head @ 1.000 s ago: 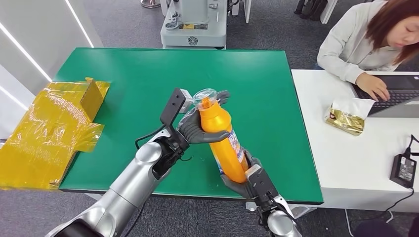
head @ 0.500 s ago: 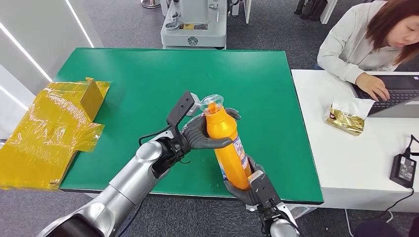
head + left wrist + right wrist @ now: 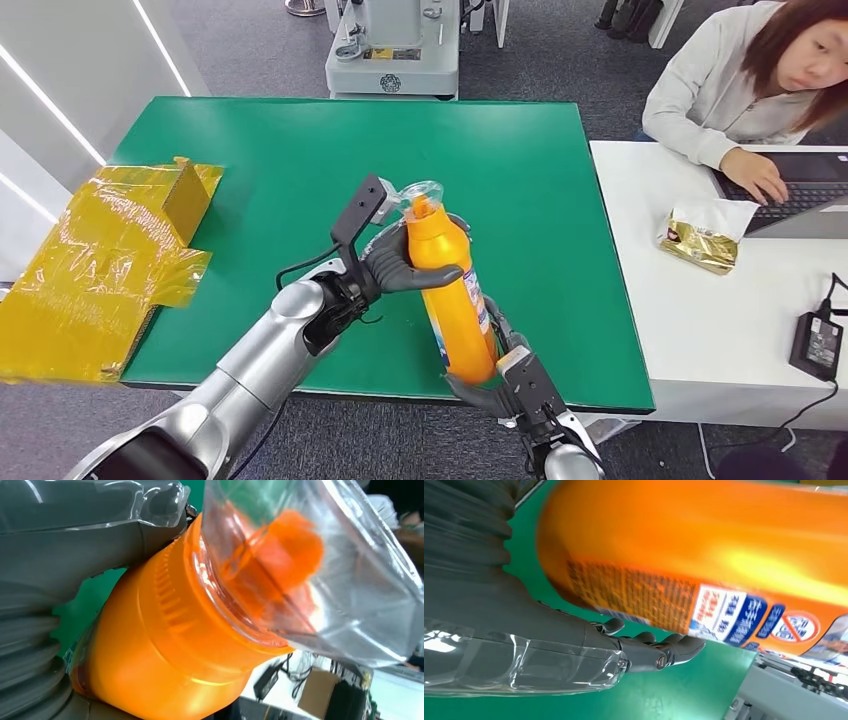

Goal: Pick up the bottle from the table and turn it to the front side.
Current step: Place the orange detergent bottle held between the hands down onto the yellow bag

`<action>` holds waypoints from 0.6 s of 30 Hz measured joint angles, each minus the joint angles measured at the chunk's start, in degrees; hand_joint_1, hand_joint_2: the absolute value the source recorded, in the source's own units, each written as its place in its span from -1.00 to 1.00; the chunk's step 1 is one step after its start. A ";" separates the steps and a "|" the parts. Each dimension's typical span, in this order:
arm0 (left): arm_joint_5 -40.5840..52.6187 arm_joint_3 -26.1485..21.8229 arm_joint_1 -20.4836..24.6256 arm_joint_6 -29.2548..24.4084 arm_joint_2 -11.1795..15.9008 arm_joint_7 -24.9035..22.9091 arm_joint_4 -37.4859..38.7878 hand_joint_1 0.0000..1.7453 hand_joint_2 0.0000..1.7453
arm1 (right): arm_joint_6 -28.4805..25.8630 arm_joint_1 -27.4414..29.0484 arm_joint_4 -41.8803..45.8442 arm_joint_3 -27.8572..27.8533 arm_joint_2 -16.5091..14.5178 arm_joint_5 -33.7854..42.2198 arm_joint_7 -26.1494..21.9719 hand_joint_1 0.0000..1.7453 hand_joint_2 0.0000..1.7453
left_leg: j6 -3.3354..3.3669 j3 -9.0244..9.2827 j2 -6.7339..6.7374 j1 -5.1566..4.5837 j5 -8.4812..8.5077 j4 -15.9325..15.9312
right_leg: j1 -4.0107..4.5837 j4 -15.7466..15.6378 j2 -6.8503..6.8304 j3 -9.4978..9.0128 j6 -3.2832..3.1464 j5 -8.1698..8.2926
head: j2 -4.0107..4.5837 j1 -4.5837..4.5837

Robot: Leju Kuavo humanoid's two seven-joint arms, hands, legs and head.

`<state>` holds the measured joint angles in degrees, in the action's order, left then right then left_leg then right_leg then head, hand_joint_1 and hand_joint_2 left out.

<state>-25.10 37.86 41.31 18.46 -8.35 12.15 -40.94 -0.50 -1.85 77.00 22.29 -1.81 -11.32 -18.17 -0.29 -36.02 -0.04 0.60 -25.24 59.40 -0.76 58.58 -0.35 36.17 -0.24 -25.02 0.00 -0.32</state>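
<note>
Above the near edge of the green desk (image 3: 250,140), the orange bottle (image 3: 450,290) is held clear of the surface, nearly upright, its clear-capped top leaning slightly left. The left hand (image 3: 405,268) grips it just below the neck, and the right hand (image 3: 490,385) cups and holds its base. Its printed label faces right.
</note>
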 joint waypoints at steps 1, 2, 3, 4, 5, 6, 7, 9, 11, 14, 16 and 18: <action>1.73 0.08 0.56 -1.77 0.13 1.37 0.00 1.00 1.00 | -0.09 -0.04 0.21 -0.04 0.02 0.23 -0.21 -1.00 1.00 | 0.00 0.00 0.00 0.00 0.00 0.00 | 0.00 0.00 0.00 0.00 0.00 0.01 | 0.00 0.00; 4.12 0.18 1.32 -4.12 0.29 2.97 -0.01 1.00 1.00 | -0.17 -0.06 0.48 -0.13 0.06 0.42 -0.42 -1.00 1.00 | 0.00 0.00 0.00 0.00 0.01 0.01 | 0.00 0.00 0.00 0.00 0.00 0.01 | 0.00 0.00; 7.05 0.29 2.30 -6.87 0.46 4.64 -0.01 1.00 1.00 | -0.23 -0.05 0.84 -0.25 0.12 0.53 -0.60 -1.00 1.00 | 0.00 0.00 0.00 0.00 0.01 0.01 | 0.00 0.01 0.00 0.00 0.00 0.02 | 0.00 0.01; 10.25 0.38 3.39 -9.73 0.65 6.14 -0.02 1.00 1.00 | -0.29 -0.03 1.25 -0.40 0.20 0.54 -0.74 -1.00 1.00 | 0.00 0.00 0.00 0.00 0.01 0.01 | 0.00 0.01 0.00 0.00 -0.01 0.02 | 0.00 0.00; 13.64 0.44 4.57 -12.51 0.86 7.36 -0.05 1.00 1.00 | -0.34 -0.01 1.68 -0.58 0.28 0.54 -0.83 -1.00 1.00 | 0.01 0.00 0.00 0.00 0.02 0.02 | 0.00 0.01 0.00 0.00 -0.01 0.02 | 0.00 0.01; 17.41 0.51 5.78 -15.22 1.06 8.34 -0.08 1.00 1.00 | -0.36 0.07 2.18 -0.78 0.37 0.53 -0.89 -1.00 1.00 | 0.01 0.00 -0.01 0.00 0.02 0.02 | 0.00 0.01 -0.01 0.00 -0.01 0.02 | 0.00 0.01; 21.21 0.57 6.97 -17.69 1.27 9.08 -0.11 1.00 1.00 | -0.31 0.17 2.74 -0.98 0.45 0.52 -0.93 -1.00 1.00 | 0.01 0.00 -0.01 0.00 0.02 0.02 | 0.00 0.01 -0.01 0.00 -0.01 0.03 | 0.00 0.00; 29.88 0.70 9.46 -22.43 1.70 10.24 -0.15 1.00 1.00 | 0.07 0.46 4.03 -1.38 0.64 0.46 -0.97 -1.00 1.00 | 0.01 -0.01 -0.01 0.00 0.02 0.02 | 0.00 0.02 -0.01 0.00 -0.02 0.03 | 0.00 0.01; 37.77 0.74 11.85 -25.67 2.09 10.90 -0.13 1.00 1.00 | 0.65 0.67 5.18 -1.72 0.86 0.37 -0.95 -1.00 1.00 | 0.01 0.00 0.00 0.00 0.02 0.02 | 0.00 0.01 0.00 0.00 -0.02 0.03 | 0.00 0.01; 49.48 1.45 14.98 -29.81 2.44 11.23 0.35 1.00 1.00 | 1.61 0.67 6.08 -2.07 1.27 0.35 -0.98 -1.00 1.00 | 0.02 -0.01 -0.01 0.00 0.02 0.02 | 0.00 0.01 0.00 0.00 -0.02 0.03 | 0.00 0.00; 56.97 2.35 16.94 -32.94 2.62 10.98 1.21 1.00 1.00 | 2.02 0.65 6.21 -2.27 1.55 0.37 -1.27 -1.00 1.00 | 0.02 -0.01 -0.01 0.00 0.02 0.02 | 0.00 0.01 0.00 0.00 -0.02 0.03 | 0.00 -0.01; 65.61 3.65 18.64 -36.98 2.76 9.24 2.58 1.00 1.00 | 2.16 0.68 6.22 -2.44 1.80 0.37 -1.87 -1.00 1.00 | 0.02 0.00 0.00 -0.01 0.02 0.02 | 0.00 0.01 0.00 0.00 -0.02 0.03 | 0.00 0.00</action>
<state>40.52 41.51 59.95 -18.52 -5.59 21.39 -38.36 1.66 -1.17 83.22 19.85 -0.02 -10.95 -20.04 -0.27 -36.03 -0.03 0.60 -25.23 59.43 -0.76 58.59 -0.35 36.16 -0.26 -24.99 0.00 -0.32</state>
